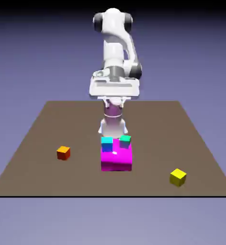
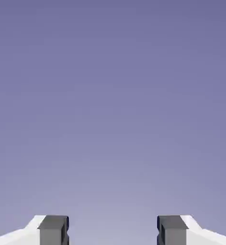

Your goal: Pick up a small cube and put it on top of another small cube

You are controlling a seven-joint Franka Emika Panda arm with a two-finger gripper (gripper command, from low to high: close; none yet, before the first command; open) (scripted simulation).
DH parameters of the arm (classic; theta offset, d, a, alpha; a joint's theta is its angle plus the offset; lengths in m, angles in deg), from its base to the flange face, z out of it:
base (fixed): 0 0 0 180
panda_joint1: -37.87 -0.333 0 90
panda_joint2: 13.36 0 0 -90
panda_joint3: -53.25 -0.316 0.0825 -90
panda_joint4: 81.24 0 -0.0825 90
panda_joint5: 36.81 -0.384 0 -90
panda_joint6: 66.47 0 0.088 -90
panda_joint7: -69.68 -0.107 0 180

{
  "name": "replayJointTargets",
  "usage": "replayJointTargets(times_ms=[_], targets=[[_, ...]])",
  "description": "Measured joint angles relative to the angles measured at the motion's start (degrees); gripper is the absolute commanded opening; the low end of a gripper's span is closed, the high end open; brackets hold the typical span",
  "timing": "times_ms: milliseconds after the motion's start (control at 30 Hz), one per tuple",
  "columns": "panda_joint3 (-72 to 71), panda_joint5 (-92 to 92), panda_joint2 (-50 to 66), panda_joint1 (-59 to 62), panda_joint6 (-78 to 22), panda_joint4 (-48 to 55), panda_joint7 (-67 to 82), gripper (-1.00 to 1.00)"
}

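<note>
The small orange cube (image 1: 63, 152) with darker reddish sides lies on the brown table (image 1: 48, 124), toward the exterior view's left. My gripper (image 1: 114, 91) hangs high above the table's middle, well up and to the right of that cube. In the hand view the gripper (image 2: 112, 229) stands open, its grey fingertips (image 2: 53, 228) wide apart with nothing between them, and only the blue-violet backdrop shows. No cube appears in the hand view.
A magenta block (image 1: 116, 159) sits at the table's middle with a cyan cube (image 1: 107, 142) and a teal cube (image 1: 125, 140) on top of it. A small yellow cube (image 1: 177, 177) lies near the front right edge.
</note>
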State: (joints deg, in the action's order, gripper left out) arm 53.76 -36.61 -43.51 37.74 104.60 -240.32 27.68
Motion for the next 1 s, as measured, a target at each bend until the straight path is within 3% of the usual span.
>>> replayJointTargets(times_ms=[1000], targets=[[12.7, 4.8, 62.3, 13.9, -72.9, 47.8, 11.3, 0.00]])
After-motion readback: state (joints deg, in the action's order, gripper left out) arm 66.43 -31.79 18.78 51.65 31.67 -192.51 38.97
